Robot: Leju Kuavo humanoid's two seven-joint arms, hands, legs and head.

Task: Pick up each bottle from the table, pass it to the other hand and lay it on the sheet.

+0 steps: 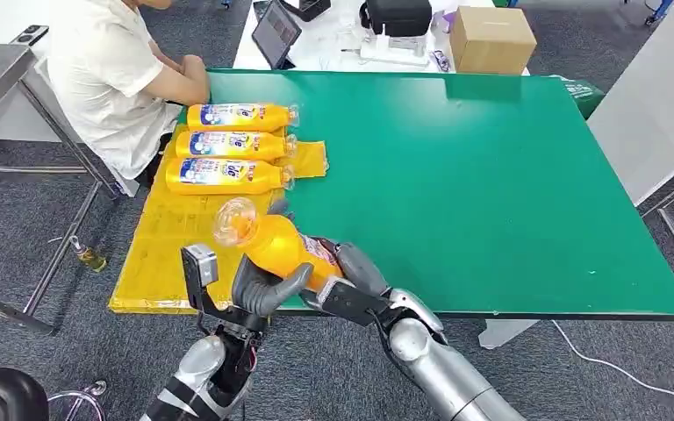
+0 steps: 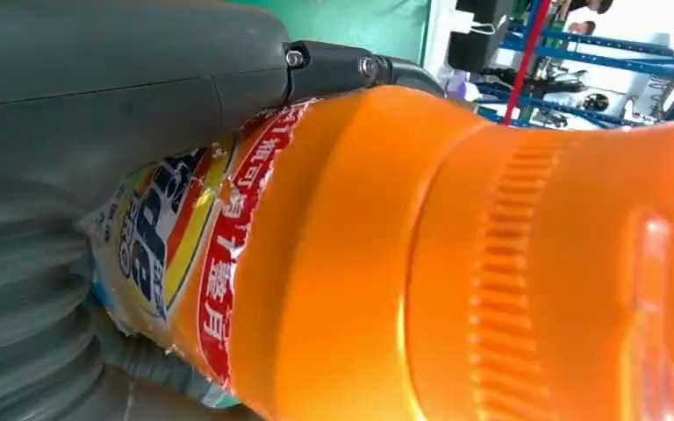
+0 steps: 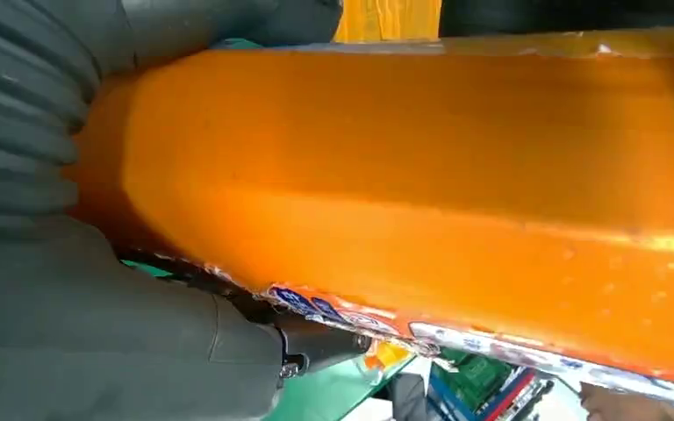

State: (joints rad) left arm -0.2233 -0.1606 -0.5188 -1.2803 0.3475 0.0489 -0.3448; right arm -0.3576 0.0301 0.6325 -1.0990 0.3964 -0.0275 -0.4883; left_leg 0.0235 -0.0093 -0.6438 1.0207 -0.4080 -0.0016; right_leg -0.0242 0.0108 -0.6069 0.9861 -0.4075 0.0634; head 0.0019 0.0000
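Green table (image 1: 491,193) | left hand's fingers (image 1: 272,289) wrapped around 1 orange bottle (image 1: 285,248)

A green table (image 1: 491,193) fills the middle of the frame. A yellow sheet (image 1: 162,254) covers its left edge — three bottles (image 1: 228,145) lie on it side by side, upper left, caps pointing right.

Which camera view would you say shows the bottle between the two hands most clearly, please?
The head view: the whole held bottle shows, gripped by the left hand, the right hand open around it. The left wrist view shows its label and cap end close up; the right wrist view shows its orange side.
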